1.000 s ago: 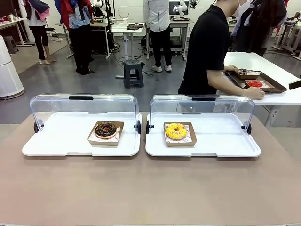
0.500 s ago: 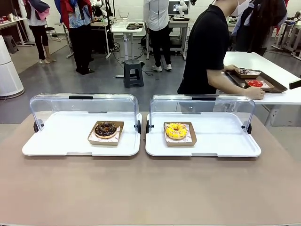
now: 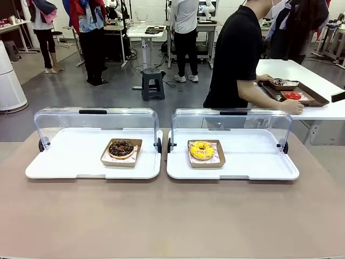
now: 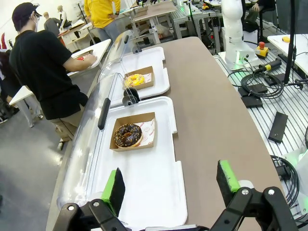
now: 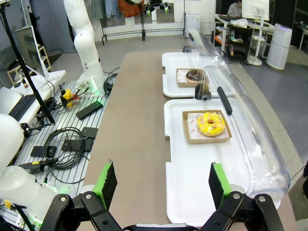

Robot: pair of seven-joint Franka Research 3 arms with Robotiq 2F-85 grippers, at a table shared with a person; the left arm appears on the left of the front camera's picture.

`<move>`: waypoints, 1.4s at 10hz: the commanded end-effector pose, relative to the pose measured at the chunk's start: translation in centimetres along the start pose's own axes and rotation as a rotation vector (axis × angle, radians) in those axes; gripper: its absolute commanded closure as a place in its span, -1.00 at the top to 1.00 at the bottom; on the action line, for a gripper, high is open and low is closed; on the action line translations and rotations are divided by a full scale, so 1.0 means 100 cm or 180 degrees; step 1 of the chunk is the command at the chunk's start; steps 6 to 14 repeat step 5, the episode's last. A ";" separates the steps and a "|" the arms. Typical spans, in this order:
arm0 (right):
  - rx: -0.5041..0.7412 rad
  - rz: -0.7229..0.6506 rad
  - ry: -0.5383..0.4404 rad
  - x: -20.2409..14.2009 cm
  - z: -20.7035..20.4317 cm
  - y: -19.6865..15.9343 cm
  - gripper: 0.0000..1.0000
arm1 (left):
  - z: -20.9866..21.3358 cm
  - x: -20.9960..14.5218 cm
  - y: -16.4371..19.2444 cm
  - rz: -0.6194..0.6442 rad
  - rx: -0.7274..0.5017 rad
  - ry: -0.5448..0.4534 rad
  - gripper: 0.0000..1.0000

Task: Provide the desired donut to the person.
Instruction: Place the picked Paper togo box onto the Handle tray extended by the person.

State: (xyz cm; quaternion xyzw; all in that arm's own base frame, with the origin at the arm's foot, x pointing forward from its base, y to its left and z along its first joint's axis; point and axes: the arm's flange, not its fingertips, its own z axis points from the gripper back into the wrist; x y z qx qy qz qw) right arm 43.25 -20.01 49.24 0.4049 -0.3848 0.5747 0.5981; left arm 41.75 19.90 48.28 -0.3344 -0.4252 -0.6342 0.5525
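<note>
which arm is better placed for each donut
Neither overall: both grippers are open. The left gripper looks over the tray with the chocolate donut; the right gripper over the yellow donut. The person is turned away.

The person's (image 3: 237,54) head is cut off at twelve o'clock in the front view; their far hand is at the edge of the dark tray.

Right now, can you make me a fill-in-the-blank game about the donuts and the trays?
1. The chocolate donut sits in the tray on the robot's ____ side.
2. The other donut has ____ icing.
3. Each donut rests in a brown cardboard ____.
4. The clear lids of both white trays are ____.

Missing words: left; yellow; box; open
</note>
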 end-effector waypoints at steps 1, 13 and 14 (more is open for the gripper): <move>-0.0004 0.0004 -0.0003 0.000 -0.001 0.000 1.00 | 0.000 0.000 -0.001 -0.0001 -0.0006 0.0006 1.00; -0.0004 0.0004 -0.0003 0.000 -0.001 0.000 1.00 | 0.000 0.000 -0.001 -0.0001 -0.0006 0.0006 1.00; -0.0004 0.0004 -0.0003 0.000 -0.001 0.000 1.00 | 0.000 0.000 -0.001 -0.0001 -0.0006 0.0006 1.00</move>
